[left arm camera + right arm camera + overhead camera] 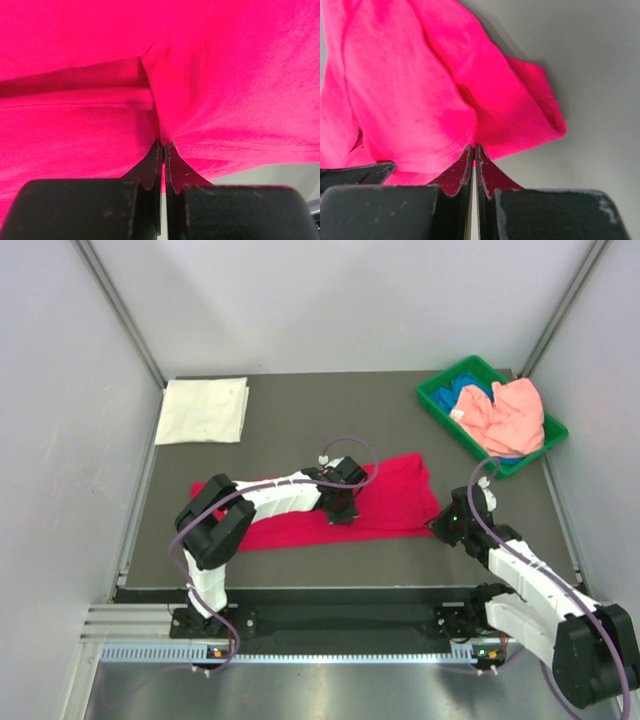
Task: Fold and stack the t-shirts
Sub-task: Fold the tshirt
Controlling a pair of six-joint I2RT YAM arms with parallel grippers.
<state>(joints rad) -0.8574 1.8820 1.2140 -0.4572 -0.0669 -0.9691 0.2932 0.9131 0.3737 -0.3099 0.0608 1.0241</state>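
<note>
A crimson-red t-shirt (395,495) lies as a long band across the middle of the dark table. My left gripper (340,510) is shut on the red cloth (225,75) near the band's middle, at its near hem. My right gripper (443,523) is shut on the shirt's right near corner (420,100). A white t-shirt (204,410), folded square, lies at the back left. A salmon-pink t-shirt (505,415) is heaped in the green bin, with a blue one (468,395) under it.
The green plastic bin (432,398) stands at the back right corner. Grey walls close in the table on three sides. A metal rail runs along the near edge by the arm bases.
</note>
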